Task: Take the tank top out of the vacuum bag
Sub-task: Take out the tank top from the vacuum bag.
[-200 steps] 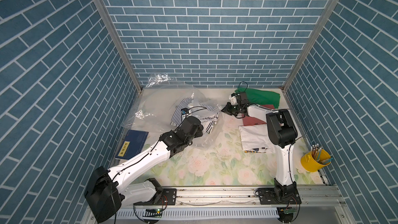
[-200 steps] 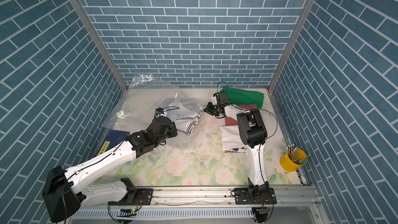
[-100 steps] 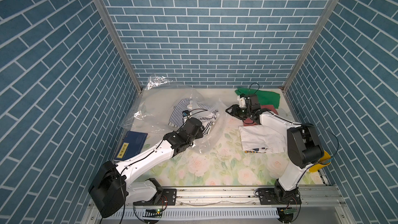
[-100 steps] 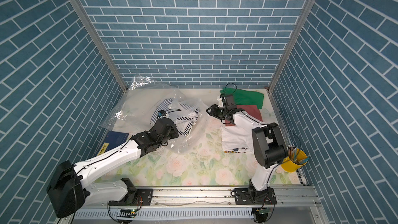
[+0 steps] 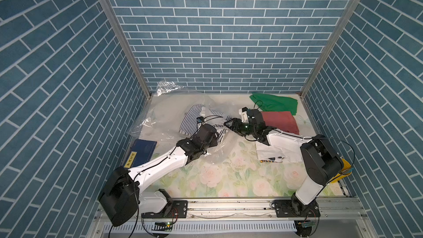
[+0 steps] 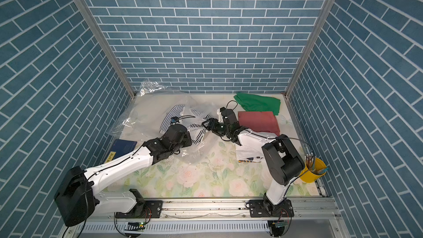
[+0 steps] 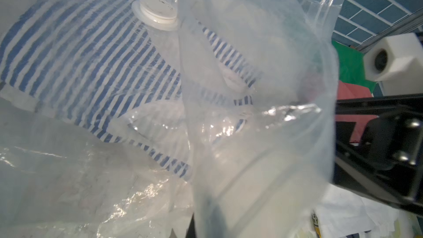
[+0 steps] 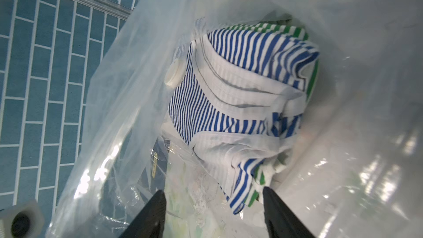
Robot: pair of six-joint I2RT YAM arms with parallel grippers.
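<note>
Pinching the vacuum bag (image 7: 263, 156) film, the closed left tool (image 7: 192, 227) holds its mouth up, evidently so the right tool (image 8: 211, 192), spread wide and empty, can reach the striped tank top (image 8: 229, 69) bunched deeper inside.

Floral table (image 5: 229, 175) here: vacuum bag (image 5: 164, 115) sprawls across the back left, blue folder (image 5: 144, 148) just beside it; green garment (image 5: 274, 103), red garment (image 5: 280, 121), white garment (image 5: 270, 156) line the right side.
</note>
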